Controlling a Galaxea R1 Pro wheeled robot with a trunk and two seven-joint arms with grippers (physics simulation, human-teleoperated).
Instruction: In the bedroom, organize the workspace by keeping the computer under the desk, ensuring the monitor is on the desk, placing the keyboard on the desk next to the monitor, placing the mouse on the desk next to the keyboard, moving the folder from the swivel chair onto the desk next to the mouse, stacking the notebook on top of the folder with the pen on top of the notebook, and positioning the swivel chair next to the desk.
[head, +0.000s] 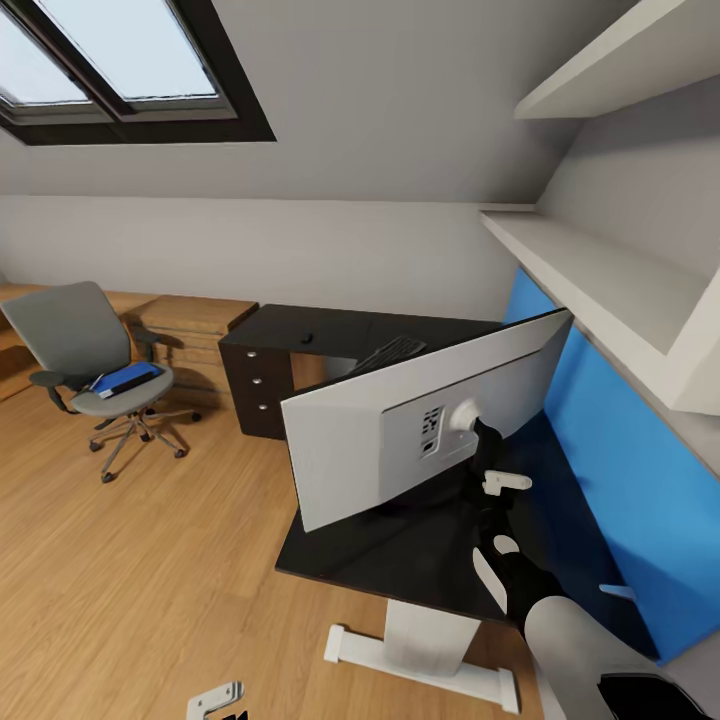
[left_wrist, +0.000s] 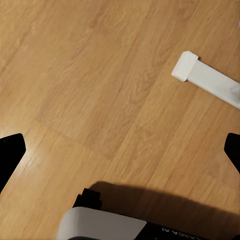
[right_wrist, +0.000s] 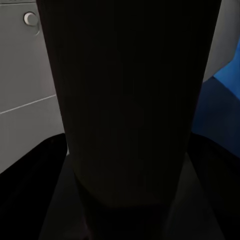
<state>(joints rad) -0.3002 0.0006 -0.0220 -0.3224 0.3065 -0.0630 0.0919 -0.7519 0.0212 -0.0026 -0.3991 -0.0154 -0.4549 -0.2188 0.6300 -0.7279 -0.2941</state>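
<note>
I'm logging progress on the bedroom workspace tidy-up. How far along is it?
Early. The monitor is held up over the desk, white back toward the camera, and the keyboard lies beyond it on the desktop. In hand: the right gripper holds the monitor by its stand. Left: the folder sits on the swivel chair, which stands away from the desk.

The right arm (head: 560, 620) rises from the lower right of the head view toward frame centre, its gripper (head: 487, 455) closed on the monitor stand (right_wrist: 130, 100). The left gripper (head: 215, 700) sits at the bottom edge, its fingers (left_wrist: 10, 155) spread wide.
</note>
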